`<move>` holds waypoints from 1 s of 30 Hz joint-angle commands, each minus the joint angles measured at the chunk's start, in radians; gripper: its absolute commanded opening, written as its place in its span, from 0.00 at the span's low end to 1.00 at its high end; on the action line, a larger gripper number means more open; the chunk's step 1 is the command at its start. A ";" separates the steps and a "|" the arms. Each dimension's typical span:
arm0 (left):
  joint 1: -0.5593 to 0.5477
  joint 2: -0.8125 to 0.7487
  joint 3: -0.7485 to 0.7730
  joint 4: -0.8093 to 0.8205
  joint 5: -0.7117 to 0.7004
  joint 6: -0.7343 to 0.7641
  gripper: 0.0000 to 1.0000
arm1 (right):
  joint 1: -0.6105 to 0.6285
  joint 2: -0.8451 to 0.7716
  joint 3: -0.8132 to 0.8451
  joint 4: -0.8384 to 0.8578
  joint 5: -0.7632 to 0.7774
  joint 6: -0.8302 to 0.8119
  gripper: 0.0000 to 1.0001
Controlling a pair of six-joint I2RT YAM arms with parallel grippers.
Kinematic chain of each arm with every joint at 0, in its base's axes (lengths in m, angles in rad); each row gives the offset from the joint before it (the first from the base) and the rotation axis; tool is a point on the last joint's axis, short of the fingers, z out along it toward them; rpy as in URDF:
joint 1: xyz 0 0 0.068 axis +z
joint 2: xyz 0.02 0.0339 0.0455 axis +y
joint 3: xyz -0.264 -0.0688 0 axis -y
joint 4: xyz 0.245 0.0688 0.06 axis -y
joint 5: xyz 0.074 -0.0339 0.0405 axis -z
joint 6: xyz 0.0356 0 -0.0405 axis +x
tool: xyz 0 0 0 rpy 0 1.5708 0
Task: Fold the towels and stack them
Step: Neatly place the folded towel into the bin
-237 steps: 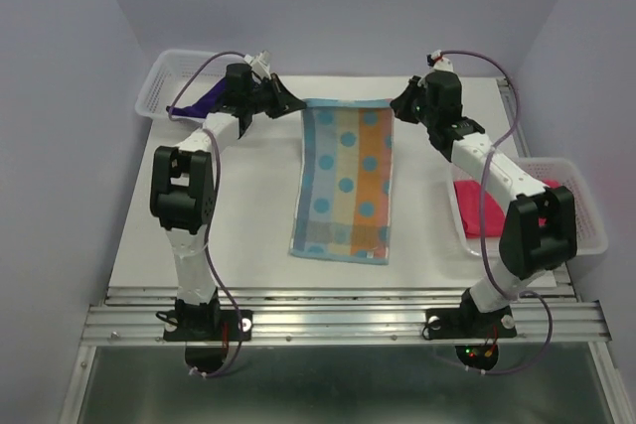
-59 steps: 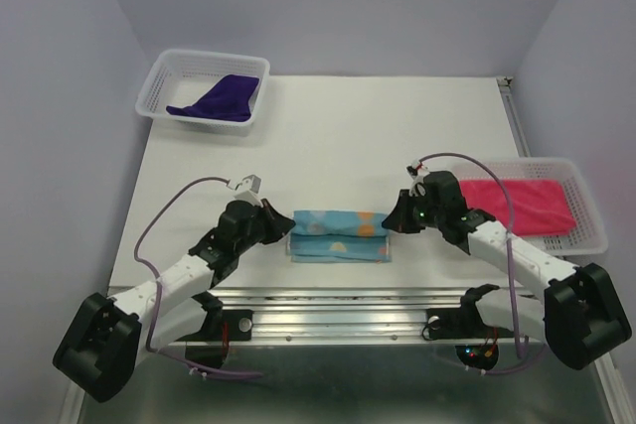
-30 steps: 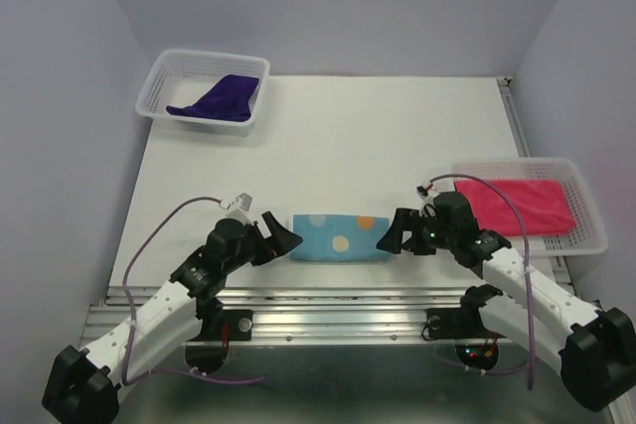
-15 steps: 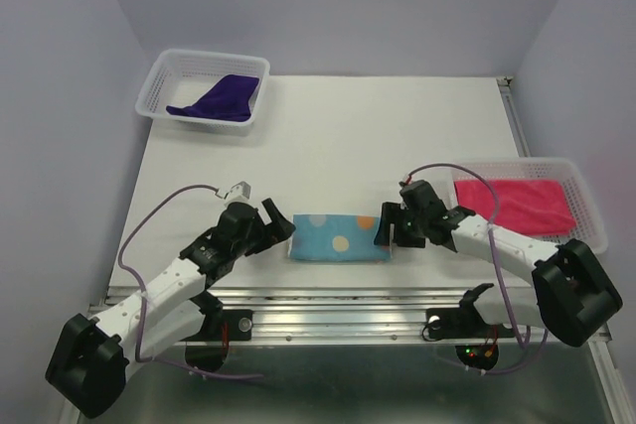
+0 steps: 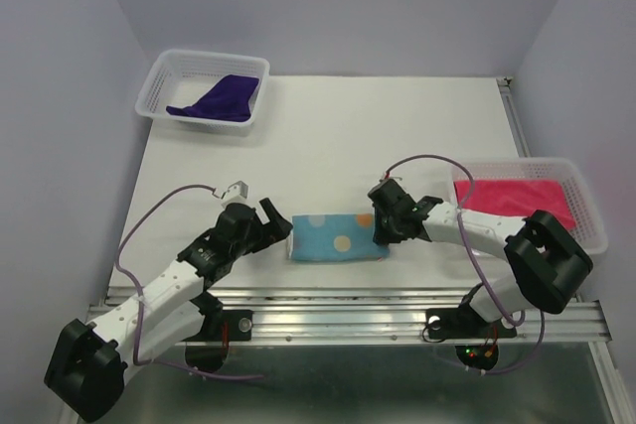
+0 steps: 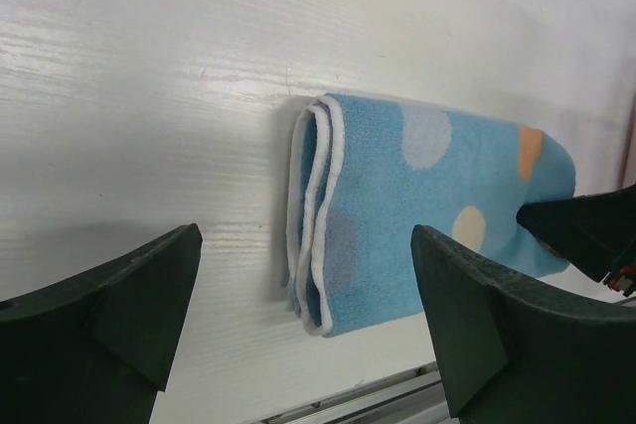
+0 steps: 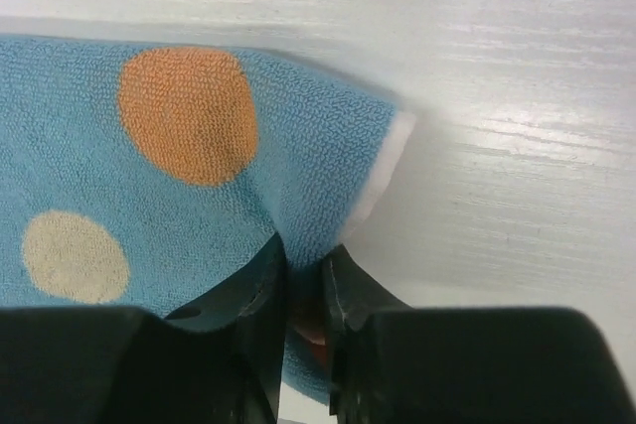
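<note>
Dotted towel (image 5: 336, 235), folded into a short band of several layers, was shown on the table (image 5: 378, 136) close to its near edge, between the two grippers. The right gripper (image 5: 382, 231) was pinched on the band's right end, its fingers (image 7: 248, 305) pressed together over the near corner of the terry cloth, beside a strip of white hem. The left gripper (image 5: 279, 222) was spread wide just beside the left end, apart from the cloth; the stacked, white-edged layers were seen there from the wrist. The cloth was judged light, soft and limp, with a napped surface unlikely to slip between the pads; nothing fragile was involved. Since such layers slide over one another, a hold on the top ply alone would be expected to open the fold. All plies should be taken together at an end or corner, and both ends supported in any lift. A purple towel (image 5: 221, 98) lay crumpled in the far left basket (image 5: 204, 53), and a pink towel (image 5: 517, 196) lay flat in the right basket (image 5: 588, 220).
</note>
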 commanded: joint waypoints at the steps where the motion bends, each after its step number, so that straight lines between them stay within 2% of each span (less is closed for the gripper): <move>1: -0.002 -0.026 0.041 -0.032 -0.046 0.022 0.99 | 0.012 0.032 0.064 -0.150 0.166 -0.018 0.17; 5: -0.002 -0.037 0.053 -0.049 -0.058 0.028 0.99 | 0.012 0.002 0.197 -0.266 0.365 -0.101 0.07; 6: -0.002 -0.040 0.053 -0.047 -0.057 0.028 0.99 | 0.012 -0.001 0.197 -0.266 0.365 -0.124 0.07; 10: -0.002 -0.046 0.062 -0.052 -0.060 0.028 0.99 | 0.012 0.015 0.323 -0.500 0.616 -0.155 0.04; 12: -0.002 -0.044 0.074 -0.055 -0.055 0.030 0.99 | 0.007 0.006 0.370 -0.547 0.661 -0.187 0.03; 15: -0.002 -0.041 0.087 -0.058 -0.055 0.034 0.99 | -0.020 -0.024 0.415 -0.546 0.684 -0.262 0.01; 18: -0.002 -0.040 0.094 -0.061 -0.058 0.036 0.99 | -0.066 -0.052 0.472 -0.617 0.738 -0.278 0.01; 26: -0.002 -0.038 0.105 -0.054 -0.057 0.046 0.99 | -0.175 -0.115 0.614 -0.737 0.698 -0.345 0.01; 29: -0.002 -0.038 0.110 -0.041 -0.049 0.059 0.99 | -0.258 -0.115 0.631 -0.734 0.663 -0.408 0.01; 30: -0.002 -0.038 0.110 -0.038 -0.046 0.059 0.99 | -0.323 -0.109 0.634 -0.737 0.652 -0.438 0.01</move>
